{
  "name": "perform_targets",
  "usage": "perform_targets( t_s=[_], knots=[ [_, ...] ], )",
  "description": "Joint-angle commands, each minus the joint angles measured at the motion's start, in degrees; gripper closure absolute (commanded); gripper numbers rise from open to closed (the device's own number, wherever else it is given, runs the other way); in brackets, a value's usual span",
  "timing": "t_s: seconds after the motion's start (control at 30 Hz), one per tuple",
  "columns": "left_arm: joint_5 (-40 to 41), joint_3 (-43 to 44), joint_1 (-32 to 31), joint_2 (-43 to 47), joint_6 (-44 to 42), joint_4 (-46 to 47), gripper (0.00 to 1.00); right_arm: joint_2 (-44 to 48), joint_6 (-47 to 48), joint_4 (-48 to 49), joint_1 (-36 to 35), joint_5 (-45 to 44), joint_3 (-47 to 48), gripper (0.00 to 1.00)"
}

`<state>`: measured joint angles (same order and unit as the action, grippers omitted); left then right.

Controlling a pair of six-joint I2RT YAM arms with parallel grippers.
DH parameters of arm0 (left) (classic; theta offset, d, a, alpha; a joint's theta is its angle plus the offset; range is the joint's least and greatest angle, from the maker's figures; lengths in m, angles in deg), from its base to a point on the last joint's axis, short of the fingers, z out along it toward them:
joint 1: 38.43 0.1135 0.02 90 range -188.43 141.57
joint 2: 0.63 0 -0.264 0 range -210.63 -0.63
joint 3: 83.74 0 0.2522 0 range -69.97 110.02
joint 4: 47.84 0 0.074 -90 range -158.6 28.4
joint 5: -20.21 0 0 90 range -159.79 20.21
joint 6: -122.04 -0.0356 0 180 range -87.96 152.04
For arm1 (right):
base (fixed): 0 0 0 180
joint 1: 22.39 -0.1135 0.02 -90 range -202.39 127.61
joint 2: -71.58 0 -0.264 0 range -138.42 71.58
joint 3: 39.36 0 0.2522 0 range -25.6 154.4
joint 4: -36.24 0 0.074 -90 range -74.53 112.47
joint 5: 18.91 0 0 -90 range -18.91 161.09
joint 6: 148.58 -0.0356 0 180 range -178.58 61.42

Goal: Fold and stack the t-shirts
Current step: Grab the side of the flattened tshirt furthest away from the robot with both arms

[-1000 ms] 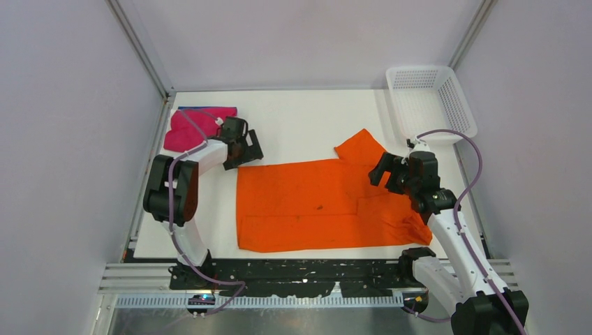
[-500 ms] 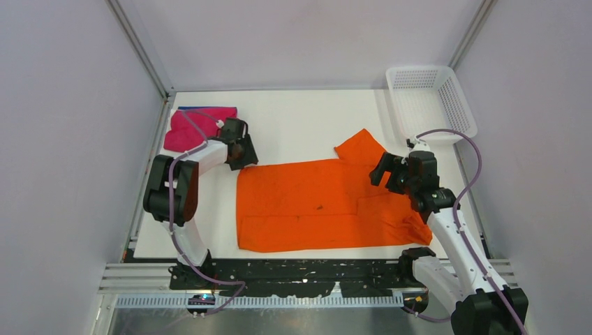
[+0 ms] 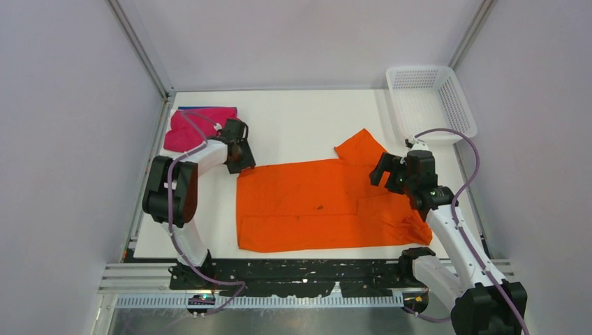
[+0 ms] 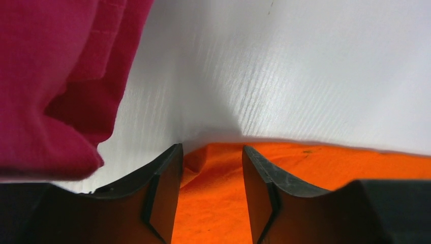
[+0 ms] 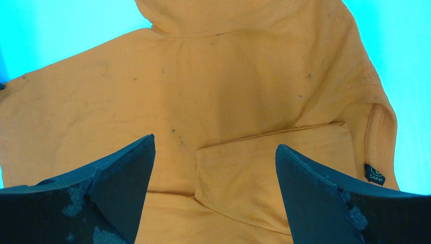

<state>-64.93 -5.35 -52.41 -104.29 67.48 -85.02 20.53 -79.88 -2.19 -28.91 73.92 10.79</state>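
1. The orange shirt (image 3: 321, 206) lies flat in the middle of the table (image 3: 300, 118), its right side partly folded in and one sleeve poking toward the far side. It has not shifted in the last second.
2. The news is at its far-left corner. The left gripper (image 3: 239, 159) has settled onto it, and its jaws, wide a second ago, have drawn in to about half.
3. In the left wrist view, orange cloth puckers up between the fingers (image 4: 162, 188). A gap shows between them, so we cannot tell whether they bite yet.
4. The right gripper (image 3: 382, 172) hangs over the shirt's right side near the collar, jaws spread wide and empty, same as before.
5. The pink shirt (image 3: 192, 129) sits folded at the table's far-left corner, near the left gripper and untouched.
6. We read this as the next fold beginning with a corner pinch on the left, while the right has not committed.
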Motion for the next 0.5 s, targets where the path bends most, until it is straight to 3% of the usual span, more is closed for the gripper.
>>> perform_targets(
  t_s=[0.0, 0.13, 0.3, 0.47],
  knots=[
    [2.4, 1.5, -0.5, 0.6, 1.6, -6.0, 0.54, 0.2, 0.5, 2.2, 0.3, -1.0, 1.8, 0.04],
    [2.0, 1.2, -0.5, 0.2, 2.4, -6.5, 0.69, 0.4, 0.6, 2.3, 0.3, -1.2, 1.8, 0.05],
    [1.9, 1.3, -0.5, 0.1, 2.1, -6.1, 0.99, -0.4, 0.5, 2.6, 0.3, -1.1, 1.7, 0.05],
    [2.3, 2.0, -0.5, 1.3, -0.2, -6.2, 1.00, -4.3, 0.2, 6.0, 0.3, -0.2, 2.9, 0.05]
  ],
)
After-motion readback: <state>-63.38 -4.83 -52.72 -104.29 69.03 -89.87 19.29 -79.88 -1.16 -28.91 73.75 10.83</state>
